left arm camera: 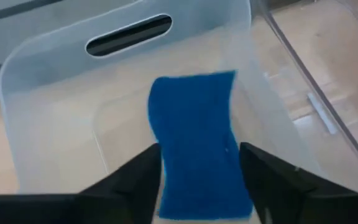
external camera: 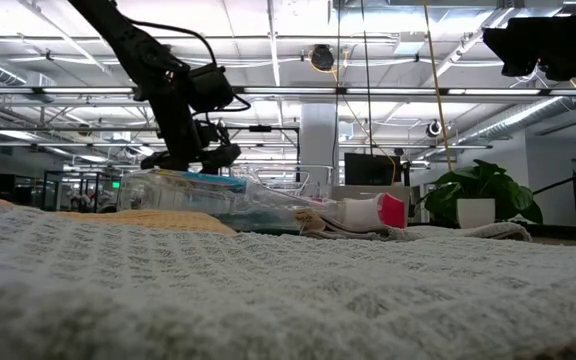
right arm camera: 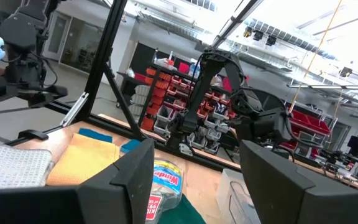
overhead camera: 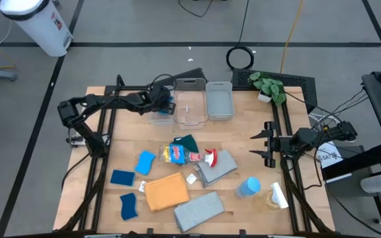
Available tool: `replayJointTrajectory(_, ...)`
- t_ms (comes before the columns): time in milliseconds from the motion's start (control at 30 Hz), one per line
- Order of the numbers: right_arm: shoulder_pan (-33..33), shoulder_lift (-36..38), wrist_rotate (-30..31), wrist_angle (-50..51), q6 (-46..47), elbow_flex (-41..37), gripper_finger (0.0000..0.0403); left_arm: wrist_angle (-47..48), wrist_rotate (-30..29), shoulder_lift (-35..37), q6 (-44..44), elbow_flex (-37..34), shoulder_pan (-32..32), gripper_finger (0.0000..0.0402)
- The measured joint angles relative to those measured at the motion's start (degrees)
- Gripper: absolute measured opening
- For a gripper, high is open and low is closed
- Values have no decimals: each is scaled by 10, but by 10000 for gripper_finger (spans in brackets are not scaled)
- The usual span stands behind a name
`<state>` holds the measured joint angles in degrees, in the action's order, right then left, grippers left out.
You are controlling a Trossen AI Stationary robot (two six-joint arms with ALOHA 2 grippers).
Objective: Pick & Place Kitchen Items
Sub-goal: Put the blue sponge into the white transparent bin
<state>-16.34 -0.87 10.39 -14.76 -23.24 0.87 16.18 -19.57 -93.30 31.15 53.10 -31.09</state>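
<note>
A small dark-blue sponge [left arm camera: 197, 143], flat with a slightly fuzzy face, lies in the leftmost clear bin [left arm camera: 55, 112] at the far side of the tabletop [overhead camera: 243, 142]. The left gripper [overhead camera: 166, 104] hangs over that bin with its jaws spread to either side of the sponge; in the left wrist view the two fingers [left arm camera: 135, 180] stand just clear of its long edges, so it looks released, not pinched. The bin's wall with its slotted handle rises just beyond the sponge.

Another clear bin and a grey one stand just right of it in a row, and a leafy plant [overhead camera: 270, 86] sits at the far right corner.

The rest of the items crowd the near half of the tabletop: three blue sponges [overhead camera: 145, 162] at the left, an orange cloth [overhead camera: 166, 192] beside them, a grey cloth [overhead camera: 199, 210] near the front edge, another grey cloth [overhead camera: 220, 165] at the middle with a red-topped spray bottle [overhead camera: 190, 156] lying on its side, touching a dark-green cloth [overhead camera: 188, 141]. A blue-topped bottle [overhead camera: 249, 187] and a white-topped one [overhead camera: 278, 196] lie near the right front corner.

The right gripper [overhead camera: 264, 147] waits over the right edge, jaws spread and empty. Bare wood lies open between the bins and the clutter, and along the left edge.
</note>
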Motion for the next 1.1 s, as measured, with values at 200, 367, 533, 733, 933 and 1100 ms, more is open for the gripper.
replayJointTrajectory(200, 0, 0, 0, 0, 0, 0, 206, 4, 14, 41, -25, 0, -2, 285)
replayJointTrajectory(367, 0, 0, 0, 0, 0, 0, 204, 26, 93, 122, -30, 0, 0, 305)
replayJointTrajectory(533, 0, 0, 0, 0, 0, 0, 205, 87, 171, 216, -25, 0, 15, 308)
replayJointTrajectory(733, 0, 0, 0, 0, 0, 0, 207, 215, 223, 302, -10, 0, 66, 308)
replayJointTrajectory(933, 0, 0, 0, 0, 0, 0, 208, 370, 218, 322, 103, 0, 181, 308)
replayJointTrajectory(1100, 0, 0, 0, 0, 0, 0, 208, 404, 166, 304, 227, 0, 311, 308)
